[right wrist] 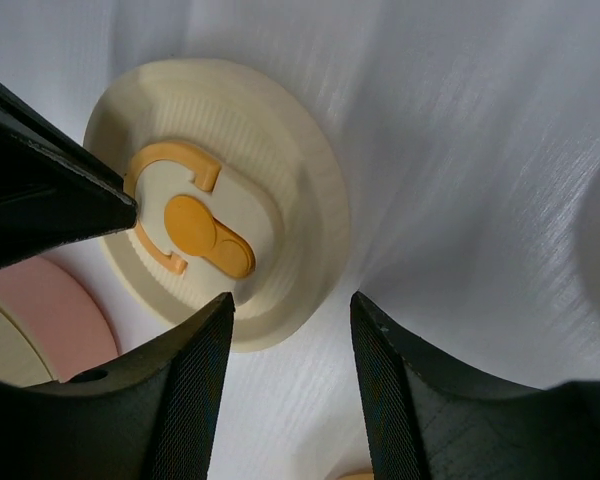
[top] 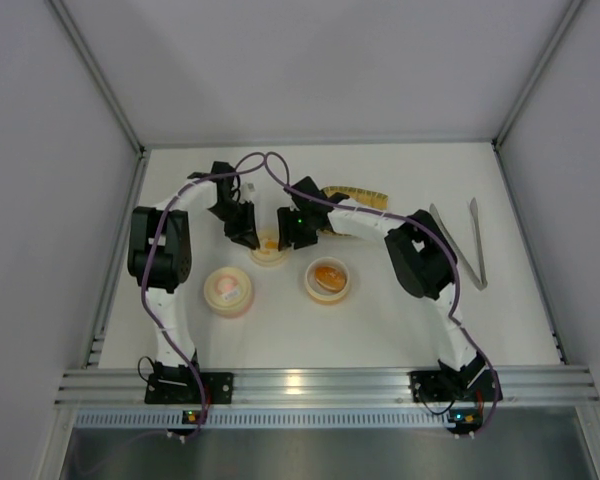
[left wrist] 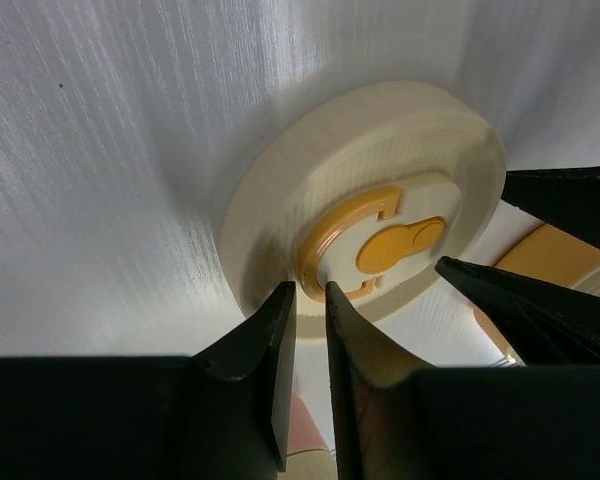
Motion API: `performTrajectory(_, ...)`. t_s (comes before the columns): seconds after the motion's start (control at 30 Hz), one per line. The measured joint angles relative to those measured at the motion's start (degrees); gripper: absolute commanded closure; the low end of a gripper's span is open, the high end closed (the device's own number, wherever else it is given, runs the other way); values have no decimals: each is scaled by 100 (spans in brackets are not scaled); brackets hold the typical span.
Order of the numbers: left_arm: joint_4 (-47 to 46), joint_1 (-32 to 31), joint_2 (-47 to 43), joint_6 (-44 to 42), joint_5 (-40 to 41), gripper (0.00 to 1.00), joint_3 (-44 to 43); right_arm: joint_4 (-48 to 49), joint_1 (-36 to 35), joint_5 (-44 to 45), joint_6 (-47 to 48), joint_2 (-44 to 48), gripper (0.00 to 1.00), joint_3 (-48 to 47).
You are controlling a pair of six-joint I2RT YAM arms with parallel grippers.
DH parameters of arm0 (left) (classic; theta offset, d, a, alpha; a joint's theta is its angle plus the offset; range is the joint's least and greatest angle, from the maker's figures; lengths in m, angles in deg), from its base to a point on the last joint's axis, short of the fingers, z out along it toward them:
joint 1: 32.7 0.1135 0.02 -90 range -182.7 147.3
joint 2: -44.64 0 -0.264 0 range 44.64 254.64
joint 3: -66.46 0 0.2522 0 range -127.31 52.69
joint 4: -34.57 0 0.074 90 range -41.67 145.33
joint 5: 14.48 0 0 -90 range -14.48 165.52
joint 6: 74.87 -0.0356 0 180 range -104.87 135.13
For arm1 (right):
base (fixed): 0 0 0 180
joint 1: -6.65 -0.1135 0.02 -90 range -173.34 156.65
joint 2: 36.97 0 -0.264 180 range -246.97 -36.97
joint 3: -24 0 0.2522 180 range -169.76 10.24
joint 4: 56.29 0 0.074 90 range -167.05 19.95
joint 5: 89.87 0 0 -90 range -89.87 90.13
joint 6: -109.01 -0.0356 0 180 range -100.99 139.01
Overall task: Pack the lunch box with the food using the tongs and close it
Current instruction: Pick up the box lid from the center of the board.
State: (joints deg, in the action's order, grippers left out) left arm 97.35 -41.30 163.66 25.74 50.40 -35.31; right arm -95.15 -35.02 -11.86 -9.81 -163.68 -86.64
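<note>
- Tongs (top: 460, 243): slim silver V lying flat at two o'clock, joined end nearest me.
- Lunch box lid (top: 270, 246): round, cream, orange latch, twelve o'clock.
- Orange food (top: 329, 276): inside round bowl (top: 307, 284), one o'clock.

Cream lid (top: 270, 256) half under left claw (top: 248, 240), right claw (top: 298, 238); yellow tray (top: 365, 196) part-hidden behind arm (top: 365, 222)

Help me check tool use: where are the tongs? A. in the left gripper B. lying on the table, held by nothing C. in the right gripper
B: the tongs lie flat on the table near its right edge, nothing touching them.
</note>
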Motion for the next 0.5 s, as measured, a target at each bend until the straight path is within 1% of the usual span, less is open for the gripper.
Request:
performTrajectory(0.13, -76, 0, 0, 44, 4, 76, 15, 4, 0, -9, -81, -76, 51, -79)
performTrajectory(0.23, -133, 0, 0, 94, 9, 75, 20, 15, 0, -17, -109, -142, 54, -160)
performTrajectory(0.37, -212, 0, 0, 166, 0, 75, 44, -2, 4, -26, -140, -205, 60, -240)
performTrajectory(0.5, -214, 33, 0, 177, -52, 78, 57, -37, 9, -7, -140, -245, 62, -332)
